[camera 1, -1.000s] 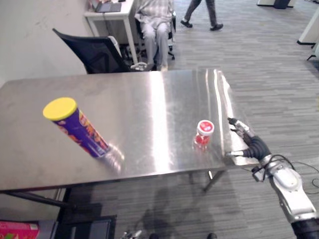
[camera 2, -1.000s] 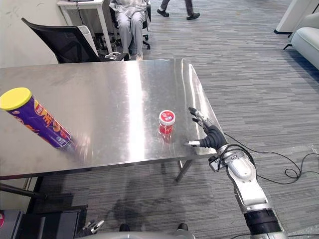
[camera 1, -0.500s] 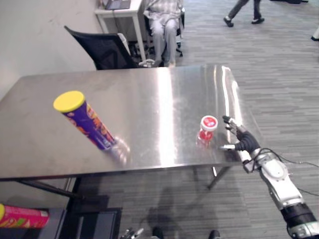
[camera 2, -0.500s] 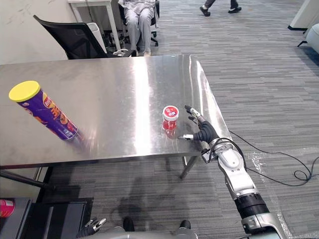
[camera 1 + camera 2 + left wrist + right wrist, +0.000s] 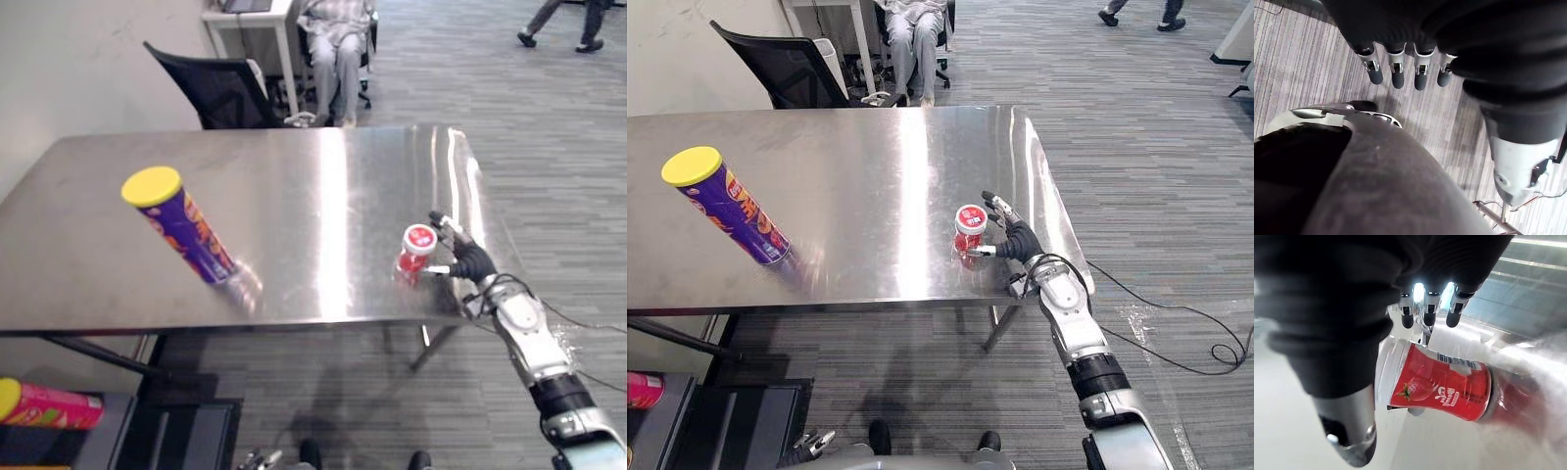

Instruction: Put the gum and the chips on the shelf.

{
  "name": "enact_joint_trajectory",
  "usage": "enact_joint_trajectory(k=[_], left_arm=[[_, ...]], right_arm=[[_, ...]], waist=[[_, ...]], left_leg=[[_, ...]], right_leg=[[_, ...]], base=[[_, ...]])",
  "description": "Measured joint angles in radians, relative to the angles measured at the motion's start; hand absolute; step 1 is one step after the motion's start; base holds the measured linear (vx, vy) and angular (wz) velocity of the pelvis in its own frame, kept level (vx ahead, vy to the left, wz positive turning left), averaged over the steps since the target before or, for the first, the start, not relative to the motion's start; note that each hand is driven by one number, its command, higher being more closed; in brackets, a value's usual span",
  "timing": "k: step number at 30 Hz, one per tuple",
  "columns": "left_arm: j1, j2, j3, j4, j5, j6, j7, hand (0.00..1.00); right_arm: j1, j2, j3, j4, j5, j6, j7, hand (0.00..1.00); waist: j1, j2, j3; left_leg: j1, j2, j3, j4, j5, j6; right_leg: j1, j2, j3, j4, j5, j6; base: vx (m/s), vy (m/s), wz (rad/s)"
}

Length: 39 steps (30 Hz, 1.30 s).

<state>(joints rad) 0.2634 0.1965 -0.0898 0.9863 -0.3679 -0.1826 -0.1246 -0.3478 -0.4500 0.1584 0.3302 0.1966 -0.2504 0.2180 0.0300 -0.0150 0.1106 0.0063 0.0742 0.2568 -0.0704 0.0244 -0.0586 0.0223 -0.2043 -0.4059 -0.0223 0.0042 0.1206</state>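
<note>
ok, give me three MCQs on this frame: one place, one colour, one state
1. Where does the gum tub stand?
A. In a cardboard box
B. On the steel table, near its front edge, towards the right
C. In a sink

2. What colour is the lid of the chips can?
A. Yellow
B. Green
C. Black

3. How is the right hand?
A. Shut on the chips can
B. Curled into an empty fist
C. Open, fingers straight beside the gum tub

Answers:
1 B: the tub sits on the bare steel by the front edge.
2 A: the purple can is capped in yellow.
3 C: the fingers reach straight past the tub, not curled round it.
</note>
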Motion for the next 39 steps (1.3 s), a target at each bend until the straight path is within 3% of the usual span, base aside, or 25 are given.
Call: enact_joint_trajectory(k=[10, 11, 19, 32, 39], left_arm=[[-0.001, -0.005, 0.01, -0.003, 0.0, 0.007, 0.0, 0.0], [-0.001, -0.005, 0.01, -0.003, 0.0, 0.009, 0.0, 0.0], [-0.001, -0.005, 0.009, -0.011, 0.0, 0.011, 0.0, 0.0], [-0.004, -0.007, 0.009, -0.012, 0.0, 0.011, 0.001, 0.0], [-0.001, -0.008, 0.019, -0.015, 0.0, 0.012, 0.004, 0.0]], right_arm=[[-0.075, 0.037, 0.014, 0.042, 0.0, 0.032, -0.028, 0.0], [-0.077, 0.038, 0.023, 0.043, 0.0, 0.035, -0.029, 1.0], [-0.13, 0.076, 0.045, 0.12, 0.0, 0.046, -0.07, 1.0], [-0.139, 0.077, 0.047, 0.111, -0.001, 0.039, -0.066, 1.0], [-0.056, 0.077, 0.043, -0.141, 0.001, 0.063, -0.058, 1.0]], waist=[[0.003, 0.001, 0.032], [0.003, 0.002, 0.033], [0.006, 0.003, 0.045], [0.013, 0.008, 0.064], [0.004, 0.008, 0.063]], left_leg=[[0.005, -0.006, -0.006, -0.021, 0.011, 0.003], [0.005, -0.007, -0.006, -0.023, 0.012, 0.004], [0.01, -0.008, -0.007, -0.023, 0.012, 0.004], [0.015, -0.009, -0.008, -0.025, 0.012, 0.004], [0.018, -0.008, 0.0, -0.025, 0.012, 0.004]], right_leg=[[0.003, -0.001, -0.006, -0.008, 0.003, 0.004], [0.004, -0.002, -0.007, -0.009, 0.003, 0.004], [0.009, -0.002, -0.007, -0.009, 0.004, 0.003], [0.017, -0.002, -0.008, -0.013, 0.004, 0.003], [0.017, -0.002, 0.001, -0.013, 0.006, 0.005]], base=[[0.0, 0.0, 0.0], [0.03, 0.006, 0.02], [0.0, 0.0, 0.0], [0.0, 0.0, 0.0], [0.0, 0.0, -0.01]])
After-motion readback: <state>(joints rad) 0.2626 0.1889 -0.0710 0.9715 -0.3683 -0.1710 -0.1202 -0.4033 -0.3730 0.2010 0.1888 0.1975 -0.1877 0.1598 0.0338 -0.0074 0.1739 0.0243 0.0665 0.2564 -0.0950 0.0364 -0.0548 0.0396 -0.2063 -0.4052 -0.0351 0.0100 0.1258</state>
